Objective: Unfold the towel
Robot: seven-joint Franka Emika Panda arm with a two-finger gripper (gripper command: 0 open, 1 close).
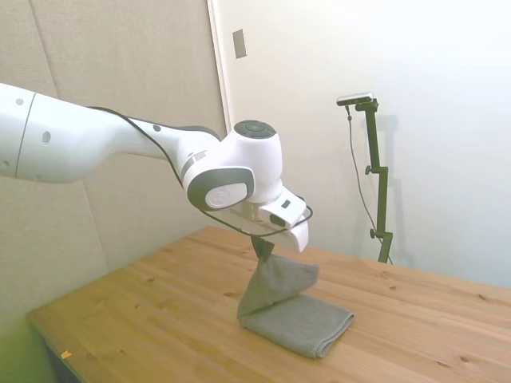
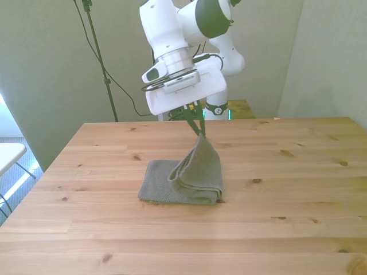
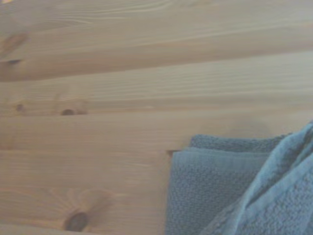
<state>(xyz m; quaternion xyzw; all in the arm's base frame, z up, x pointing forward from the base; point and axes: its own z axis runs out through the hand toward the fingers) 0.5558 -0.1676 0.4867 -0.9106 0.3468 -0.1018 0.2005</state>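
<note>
Front view: wooden worktop (image 2: 298,172), grey towel (image 2: 183,182), tool (image 2: 199,130) pinching one corner.
Most of the towel lies folded near the worktop's middle; the rest rises in a peak to the tool, whose fingers are closed tight on the cloth above the fold.

Towel (image 2: 189,177) matt nubbly terry; table (image 2: 287,195) smooth knotty wood.

- The wooden table (image 3: 98,88) fills most of the wrist view, its pale planks marked by grain lines and several dark knots.
- The grey towel (image 3: 210,191) lies on the table, folded, its layered edges visible.
- One fold of the cloth rises closer to the camera, slightly blurred.
</note>
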